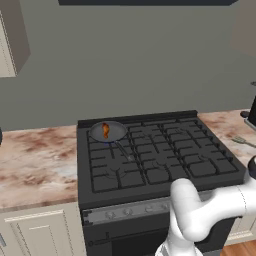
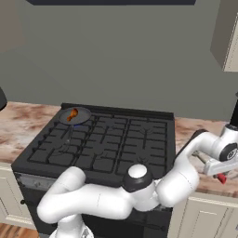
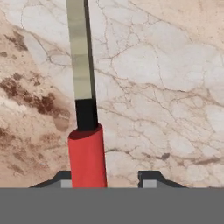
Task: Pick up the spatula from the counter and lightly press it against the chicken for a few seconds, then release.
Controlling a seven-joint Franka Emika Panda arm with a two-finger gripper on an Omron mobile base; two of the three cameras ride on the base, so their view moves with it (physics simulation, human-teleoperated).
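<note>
The spatula (image 3: pixel 87 153) lay flat on the marbled counter (image 3: pixel 166 87) to the right of the stove (image 1: pixel 160 160), its red handle between the tips of the claw (image 3: pixel 105 178), blade pointing away. The claw stood astride the handle with jaws apart and nothing clamped yet: the handle sat against one tip w/ a clear gap at the other.

Risks, as judged: the off-centre handle could get shoved or twisted as the jaws met. A hold so near the handle's end might let the long blade sag or pivot. The chicken (image 1: pixel 105 130) waited in a pan (image 1: pixel 119 135) at the stove's back-left burner, well apart from the spatula, so a loose grip might slip on the carry. Too firm a press could skid the meat or tip the pan.

Count: 1 spatula, 1 chicken pc, 1 pan, 1 stove, 1 claw.
</note>
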